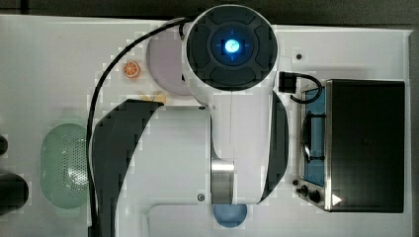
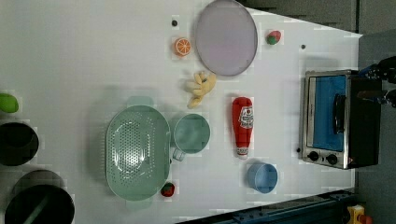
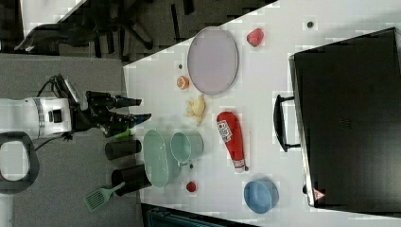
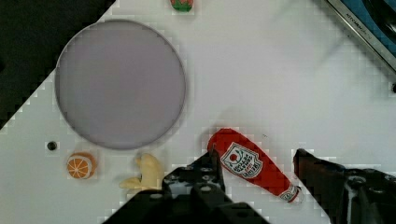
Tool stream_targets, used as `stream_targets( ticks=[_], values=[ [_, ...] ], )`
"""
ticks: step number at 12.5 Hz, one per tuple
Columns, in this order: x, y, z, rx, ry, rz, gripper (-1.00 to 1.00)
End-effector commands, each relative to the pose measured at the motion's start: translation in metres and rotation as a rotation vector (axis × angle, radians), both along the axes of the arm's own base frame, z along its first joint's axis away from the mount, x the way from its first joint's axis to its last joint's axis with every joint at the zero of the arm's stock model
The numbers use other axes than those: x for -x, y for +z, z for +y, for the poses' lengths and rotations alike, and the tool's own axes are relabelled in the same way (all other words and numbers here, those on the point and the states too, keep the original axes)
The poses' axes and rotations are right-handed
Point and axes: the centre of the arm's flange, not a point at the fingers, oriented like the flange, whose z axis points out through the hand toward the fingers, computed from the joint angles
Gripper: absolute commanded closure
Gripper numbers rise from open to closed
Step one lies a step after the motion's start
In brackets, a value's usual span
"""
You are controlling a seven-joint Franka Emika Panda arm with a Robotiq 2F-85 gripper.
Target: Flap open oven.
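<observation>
oven [image 2: 340, 120] boxy, black top, silver frame, blue glass door seemingly closed | jaws apart, empty

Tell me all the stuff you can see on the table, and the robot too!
oven: one, black and silver, blue glass door shut, left view's right
plate: one, lilac, beside the orange slice
orange slice: one, orange
banana toy: one, yellow
ketchup bottle: one, red, lying down
colander: one, green
cup: one, green, beside the colander
bowl: one, blue
strawberries: two, red
gripper: one, black, open, holding nothing
</observation>
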Motion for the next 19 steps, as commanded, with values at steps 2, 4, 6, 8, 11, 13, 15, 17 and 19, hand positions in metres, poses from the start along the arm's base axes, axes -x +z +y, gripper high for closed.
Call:
stream_targets(
  ticks=[2,4,6,8,11,13,15,17,19],
  values=[
    [0.096,0.061,-0.033,-0.004,-0.022,0.044,-0.79],
    [0.096,0.061,-0.033,-0.004,-0.022,0.044,-1.0],
    [0.096,0.061,-0.033,-0.004,-0.022,0.044,-0.9],
    [0.096,0.06,-0.033,-0.005,-0.022,0.045,-0.39],
    [0.096,0.058,-0.04,-0.008,-0.033,0.05,0.32],
    [0.094,0.053,-0.052,-0.014,-0.052,0.059,0.65],
    [0.09,0.042,-0.072,-0.028,-0.01,0.077,0.65],
    [0.087,0.026,-0.1,-0.044,0.114,0.089,0.65],
    [0.083,0.003,-0.13,-0.045,0.288,0.089,0.65]
  ],
)
